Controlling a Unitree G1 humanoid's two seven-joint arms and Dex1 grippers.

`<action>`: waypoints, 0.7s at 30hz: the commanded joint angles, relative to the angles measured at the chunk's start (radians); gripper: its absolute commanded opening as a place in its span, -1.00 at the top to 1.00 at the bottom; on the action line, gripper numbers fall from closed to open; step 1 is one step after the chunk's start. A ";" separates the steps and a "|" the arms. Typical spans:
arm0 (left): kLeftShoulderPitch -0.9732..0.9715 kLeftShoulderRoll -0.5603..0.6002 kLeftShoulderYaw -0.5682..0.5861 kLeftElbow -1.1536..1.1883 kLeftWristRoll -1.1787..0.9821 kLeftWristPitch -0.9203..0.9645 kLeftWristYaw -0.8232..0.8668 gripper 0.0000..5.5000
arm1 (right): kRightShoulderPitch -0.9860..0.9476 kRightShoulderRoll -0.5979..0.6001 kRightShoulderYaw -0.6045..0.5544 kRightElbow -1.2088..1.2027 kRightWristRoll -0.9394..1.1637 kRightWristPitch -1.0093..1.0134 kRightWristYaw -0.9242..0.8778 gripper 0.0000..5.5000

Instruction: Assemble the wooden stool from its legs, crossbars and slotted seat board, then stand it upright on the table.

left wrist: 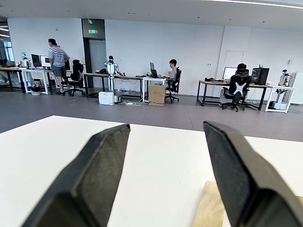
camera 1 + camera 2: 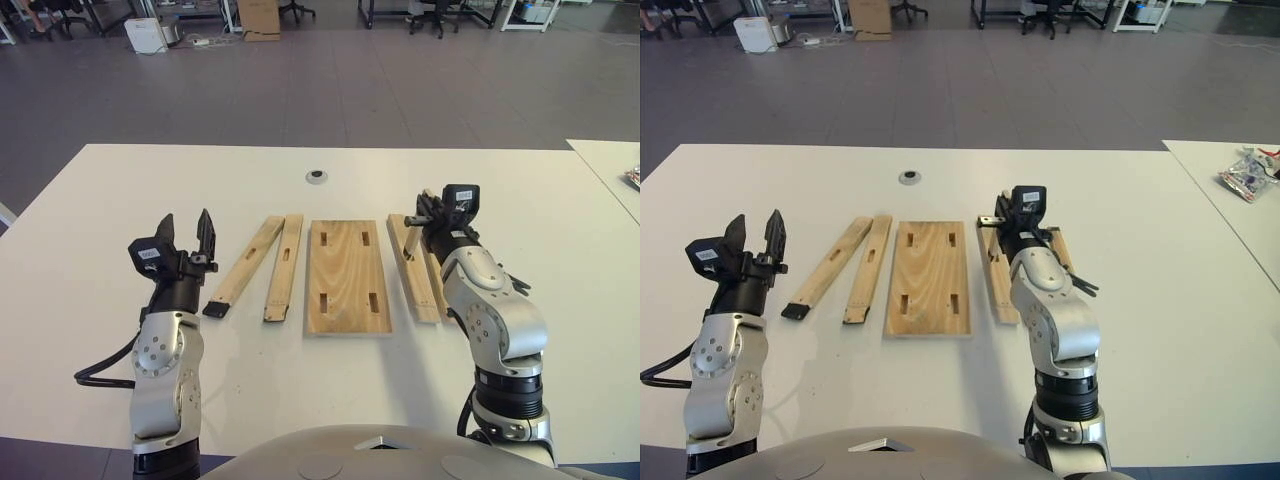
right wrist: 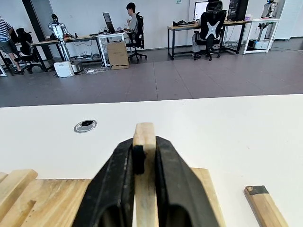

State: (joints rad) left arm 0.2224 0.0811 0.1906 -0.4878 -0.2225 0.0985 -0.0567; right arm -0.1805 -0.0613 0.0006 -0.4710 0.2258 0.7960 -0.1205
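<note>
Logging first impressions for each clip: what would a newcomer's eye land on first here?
The slotted seat board lies flat at the middle of the white table, with wooden strips laid out on both sides of it. Next comes the right pincer, shut on a short crossbar held up over a strip to the right of the board. The left pincer is open over the table, left of the parts.

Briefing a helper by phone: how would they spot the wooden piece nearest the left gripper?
On the white table, find the flat wooden seat board with four slots. Two pale wooden slats lie to its left; take the outer slat, beside the left gripper. Unlike its straighter neighbour, it slants outward, black tip nearest the gripper.
</note>
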 commanded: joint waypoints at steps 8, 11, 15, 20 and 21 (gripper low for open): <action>-0.045 0.022 -0.013 0.019 0.007 0.011 -0.017 -0.03 | -0.024 0.022 -0.010 0.092 -0.060 -0.072 0.008 0.85; -0.057 0.026 -0.011 0.029 0.008 0.008 -0.019 -0.03 | -0.021 0.023 -0.021 0.140 -0.070 -0.107 0.015 0.85; -0.066 0.023 -0.017 0.038 0.010 0.001 -0.018 -0.03 | -0.030 0.014 -0.029 0.196 -0.081 -0.157 0.040 0.85; -0.060 0.011 -0.036 0.032 0.014 -0.004 -0.014 -0.03 | -0.017 -0.003 -0.016 0.244 -0.069 -0.254 0.123 0.85; -0.057 0.011 -0.036 0.030 0.013 -0.005 -0.014 -0.03 | 0.000 -0.007 -0.012 0.249 -0.064 -0.277 0.146 0.85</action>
State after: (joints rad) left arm 0.1686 0.0908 0.1577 -0.4604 -0.2214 0.0961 -0.0704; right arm -0.2009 -0.0577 -0.0241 -0.2422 0.1526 0.5650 -0.0237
